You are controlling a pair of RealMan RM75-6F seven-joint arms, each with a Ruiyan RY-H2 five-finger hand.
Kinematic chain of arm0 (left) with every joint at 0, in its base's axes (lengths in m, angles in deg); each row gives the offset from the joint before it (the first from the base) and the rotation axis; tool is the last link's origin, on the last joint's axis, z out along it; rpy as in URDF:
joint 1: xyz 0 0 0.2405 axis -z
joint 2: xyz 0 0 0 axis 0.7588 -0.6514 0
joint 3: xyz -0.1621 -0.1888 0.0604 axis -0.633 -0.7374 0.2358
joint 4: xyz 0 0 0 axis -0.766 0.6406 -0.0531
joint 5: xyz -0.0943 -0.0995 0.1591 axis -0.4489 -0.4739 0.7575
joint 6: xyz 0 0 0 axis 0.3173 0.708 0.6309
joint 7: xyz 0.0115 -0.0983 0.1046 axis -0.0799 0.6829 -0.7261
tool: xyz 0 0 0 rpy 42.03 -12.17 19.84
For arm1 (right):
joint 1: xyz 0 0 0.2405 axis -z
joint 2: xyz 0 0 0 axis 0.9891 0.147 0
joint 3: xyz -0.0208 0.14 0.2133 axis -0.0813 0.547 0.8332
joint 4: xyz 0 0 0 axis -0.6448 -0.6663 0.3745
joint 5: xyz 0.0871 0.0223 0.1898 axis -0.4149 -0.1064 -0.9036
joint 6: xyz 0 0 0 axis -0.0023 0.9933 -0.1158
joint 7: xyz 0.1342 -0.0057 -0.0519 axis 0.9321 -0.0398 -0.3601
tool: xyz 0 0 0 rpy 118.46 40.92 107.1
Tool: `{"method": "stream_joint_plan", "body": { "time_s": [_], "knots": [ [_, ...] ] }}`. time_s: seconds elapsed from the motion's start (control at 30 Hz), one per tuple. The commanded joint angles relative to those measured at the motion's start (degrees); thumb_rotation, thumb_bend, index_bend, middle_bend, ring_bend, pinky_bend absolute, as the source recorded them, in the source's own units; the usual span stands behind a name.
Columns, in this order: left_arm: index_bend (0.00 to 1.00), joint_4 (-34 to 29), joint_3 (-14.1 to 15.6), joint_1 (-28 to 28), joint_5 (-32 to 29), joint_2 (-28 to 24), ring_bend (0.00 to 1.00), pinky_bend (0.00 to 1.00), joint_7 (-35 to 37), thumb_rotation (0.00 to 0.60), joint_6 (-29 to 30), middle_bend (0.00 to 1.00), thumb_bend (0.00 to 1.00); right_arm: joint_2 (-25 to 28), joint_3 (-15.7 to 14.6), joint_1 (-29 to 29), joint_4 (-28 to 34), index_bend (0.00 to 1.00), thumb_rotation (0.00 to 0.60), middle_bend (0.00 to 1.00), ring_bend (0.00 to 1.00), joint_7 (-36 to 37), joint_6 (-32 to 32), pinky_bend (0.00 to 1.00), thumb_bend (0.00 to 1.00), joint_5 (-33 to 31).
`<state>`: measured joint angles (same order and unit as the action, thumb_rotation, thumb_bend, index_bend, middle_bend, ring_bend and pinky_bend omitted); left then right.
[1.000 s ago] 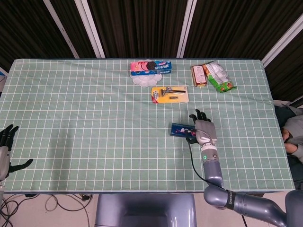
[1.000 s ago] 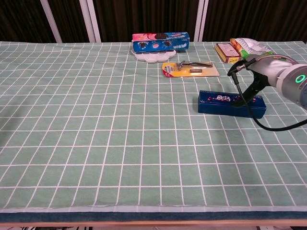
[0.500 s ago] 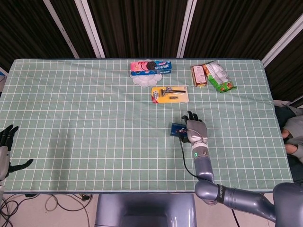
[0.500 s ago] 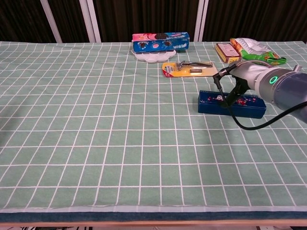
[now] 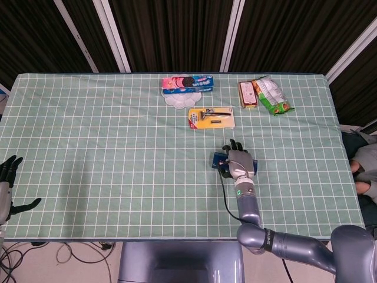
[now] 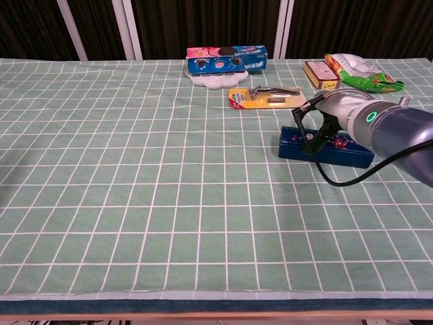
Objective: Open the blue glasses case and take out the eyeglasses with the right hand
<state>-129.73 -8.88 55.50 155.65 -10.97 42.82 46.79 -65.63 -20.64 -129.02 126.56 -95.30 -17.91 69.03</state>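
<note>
One right hand [image 5: 238, 163] over blue glasses case [image 6: 295, 144] — finger state unclear; razor pack [image 5: 211, 118] near.

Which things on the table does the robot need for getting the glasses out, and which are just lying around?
Needed:
blue glasses case, lying shut on the cloth
right hand, over the case
the eyeglasses cannot be seen

Just lying around:
cookie box
white plate
yellow razor pack
brown snack box
green snack bag
left hand, over the table's left side
</note>
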Motion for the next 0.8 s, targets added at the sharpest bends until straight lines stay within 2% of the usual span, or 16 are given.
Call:
{"method": "stream_joint_plan", "body": {
  "time_s": [0.03,0.57,0.8],
  "knots": [
    [0.00,0.0,0.0,0.0,0.0,0.0,0.00,0.00,0.1,0.600,0.0,0.00,0.02,-0.3,-0.1,-0.3,-0.3,0.24,0.600,0.04,0.00,0.0,0.1,0.21,0.48,0.0],
    [0.00,0.0,-0.1,0.0,-0.3,-0.1,0.00,0.00,0.3,0.600,-0.1,0.00,0.02,-0.4,0.1,-1.2,-0.6,0.29,0.600,0.04,0.00,-0.8,0.4,0.21,0.53,-2.0],
    [0.00,-0.1,-0.1,0.0,-0.3,-0.2,0.00,0.00,0.4,0.600,-0.1,0.00,0.02,-0.2,-0.1,-1.3,-0.2,0.33,0.600,0.04,0.00,-1.0,0.6,0.21,0.64,-2.8]
  ]
}}
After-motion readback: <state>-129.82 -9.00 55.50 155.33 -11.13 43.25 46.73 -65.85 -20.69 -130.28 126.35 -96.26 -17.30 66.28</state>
